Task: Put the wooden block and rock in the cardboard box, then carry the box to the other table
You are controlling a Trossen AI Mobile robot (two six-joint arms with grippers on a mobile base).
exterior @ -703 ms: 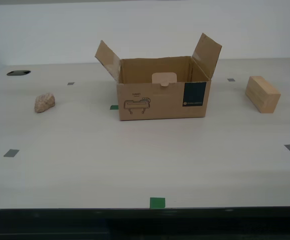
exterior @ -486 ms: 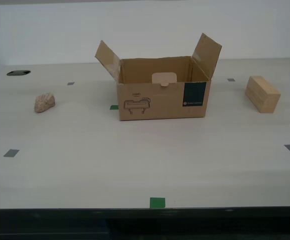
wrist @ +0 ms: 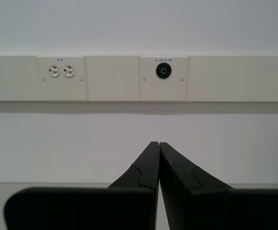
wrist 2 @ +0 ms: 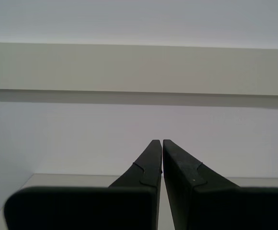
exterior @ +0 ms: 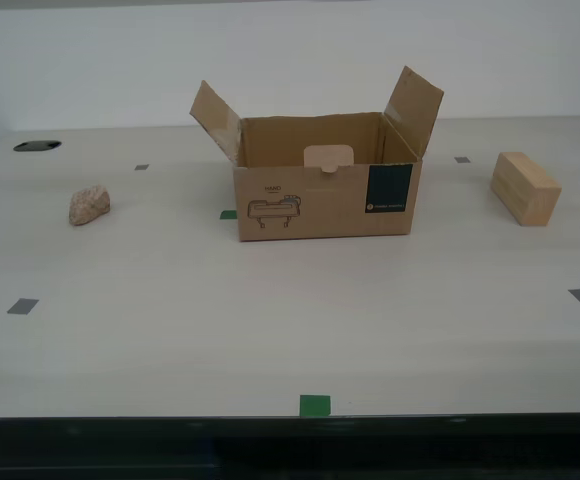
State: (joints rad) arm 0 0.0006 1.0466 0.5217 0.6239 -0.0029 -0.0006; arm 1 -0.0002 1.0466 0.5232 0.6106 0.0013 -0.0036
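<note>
The cardboard box (exterior: 325, 195) stands open in the middle of the desk, side flaps raised, teal label and line drawing facing the camera. The rock (exterior: 89, 205) lies on the desk toward the exterior view's left, well apart from the box. The wooden block (exterior: 525, 187) rests toward the exterior view's right. Neither arm shows in the exterior view. My first gripper (wrist: 158, 143) is shut with nothing in it and points at a wall. My second gripper (wrist 2: 161, 141) is also shut and empty, facing a wall. The other table is out of view.
The smooth off-white desk (exterior: 170, 330) carries small grey and green tape marks (exterior: 315, 405) and a dark grommet hole (exterior: 37, 146) at the back on the exterior view's left. Its front edge runs along the bottom. A wall trunking with sockets (wrist: 62, 71) faces the first wrist view.
</note>
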